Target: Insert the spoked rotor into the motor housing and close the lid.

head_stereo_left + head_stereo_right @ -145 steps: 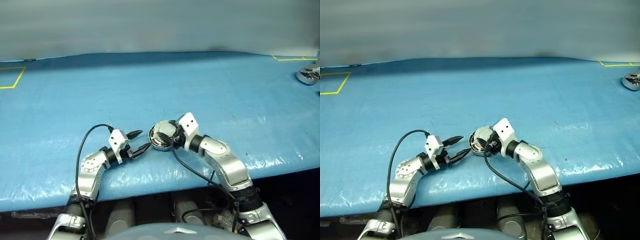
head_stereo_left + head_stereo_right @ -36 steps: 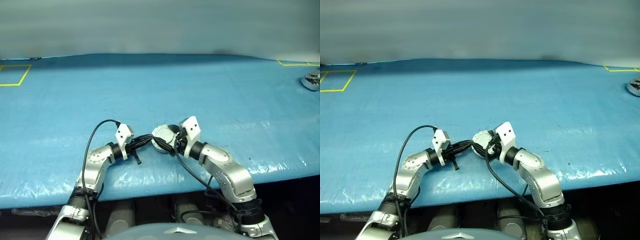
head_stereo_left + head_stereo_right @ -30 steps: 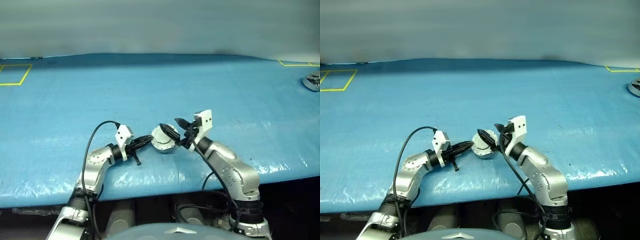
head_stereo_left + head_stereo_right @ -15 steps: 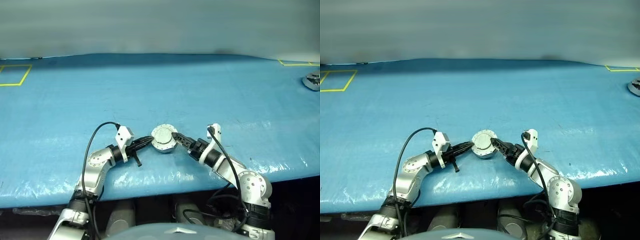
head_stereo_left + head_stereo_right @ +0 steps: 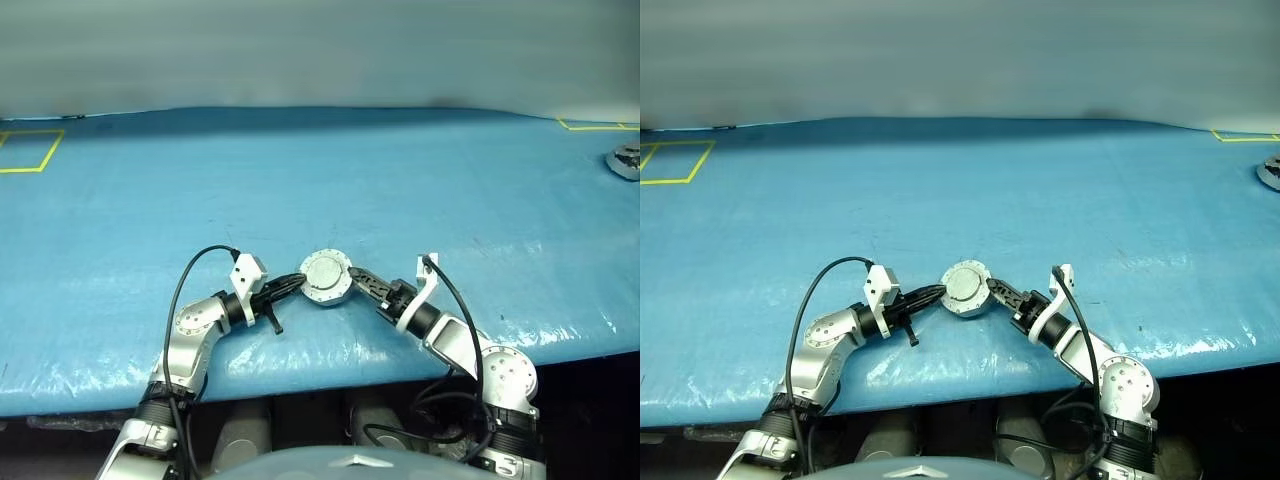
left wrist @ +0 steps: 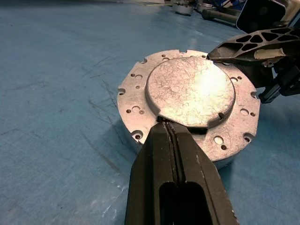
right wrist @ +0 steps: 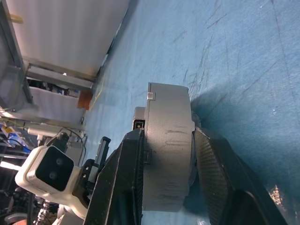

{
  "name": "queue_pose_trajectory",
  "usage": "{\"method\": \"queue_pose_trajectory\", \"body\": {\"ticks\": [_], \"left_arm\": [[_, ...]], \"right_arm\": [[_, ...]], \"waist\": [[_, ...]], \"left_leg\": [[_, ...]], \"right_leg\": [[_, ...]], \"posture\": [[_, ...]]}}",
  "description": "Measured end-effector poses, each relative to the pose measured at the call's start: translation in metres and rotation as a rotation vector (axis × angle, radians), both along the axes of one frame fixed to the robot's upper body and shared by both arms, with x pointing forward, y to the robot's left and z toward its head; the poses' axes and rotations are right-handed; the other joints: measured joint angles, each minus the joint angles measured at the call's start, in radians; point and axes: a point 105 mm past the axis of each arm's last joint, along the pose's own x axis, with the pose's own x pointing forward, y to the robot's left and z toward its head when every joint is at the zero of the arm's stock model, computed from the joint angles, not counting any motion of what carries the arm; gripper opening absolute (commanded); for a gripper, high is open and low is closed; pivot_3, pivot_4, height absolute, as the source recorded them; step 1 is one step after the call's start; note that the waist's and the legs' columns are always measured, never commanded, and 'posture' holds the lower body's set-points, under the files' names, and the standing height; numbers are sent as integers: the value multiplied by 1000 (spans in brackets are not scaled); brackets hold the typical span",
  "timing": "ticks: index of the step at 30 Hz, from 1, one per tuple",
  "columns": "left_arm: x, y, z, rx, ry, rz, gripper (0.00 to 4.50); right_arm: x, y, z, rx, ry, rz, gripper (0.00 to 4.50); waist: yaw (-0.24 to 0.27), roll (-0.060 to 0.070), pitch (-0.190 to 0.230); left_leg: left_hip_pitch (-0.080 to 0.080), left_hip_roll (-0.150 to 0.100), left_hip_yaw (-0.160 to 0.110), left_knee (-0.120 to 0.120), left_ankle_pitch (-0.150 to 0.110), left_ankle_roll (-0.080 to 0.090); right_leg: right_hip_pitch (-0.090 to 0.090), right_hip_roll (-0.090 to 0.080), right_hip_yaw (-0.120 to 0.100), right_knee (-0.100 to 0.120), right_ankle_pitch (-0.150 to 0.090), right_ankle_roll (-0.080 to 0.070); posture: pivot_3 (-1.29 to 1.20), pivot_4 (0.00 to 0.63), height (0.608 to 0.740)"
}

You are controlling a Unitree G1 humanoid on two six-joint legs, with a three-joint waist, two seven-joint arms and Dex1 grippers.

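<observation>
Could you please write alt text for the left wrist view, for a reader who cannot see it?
A round silver motor housing with its lid on sits on a blue table. The left end effector, shut, touches its near edge, and a black finger of the right end effector rests at the far side.

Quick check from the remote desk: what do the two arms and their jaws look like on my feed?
Both arms are silver-grey metal with black joint rings. Each wrist carries a white camera block fed by a looping black cable. The left gripper and right gripper have slim black tapered fingers with triangular lattice cut-outs.
</observation>
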Motion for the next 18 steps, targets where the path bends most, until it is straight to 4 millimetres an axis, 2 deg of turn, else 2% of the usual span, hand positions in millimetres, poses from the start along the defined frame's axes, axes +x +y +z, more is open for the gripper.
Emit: {"method": "queue_pose_trajectory", "body": {"ticks": [13, 16, 18], "left_arm": [[2, 2, 2, -7, -12, 19, 0], [8, 4, 4, -70, 5, 90, 0], [15, 8, 12, -174, 19, 164, 0]], "right_arm": [[2, 0, -1, 39, 0, -20, 1249], [5, 0, -3, 117, 35, -61, 1249], [9, -2, -5, 184, 71, -93, 1249]], "waist": [[-1, 2, -1], [-3, 2, 0], [-5, 3, 1]], "left_leg": [[0, 0, 0, 0, 0, 0], [-1, 0, 0, 1, 0, 0], [-4, 0, 0, 1, 0, 0]], "right_leg": [[0, 0, 0, 0, 0, 0], [-1, 0, 0, 0, 0, 0], [-3, 0, 0, 0, 0, 1]], "posture": [[0, 150, 740], [0, 150, 740], [0, 150, 740]]}}
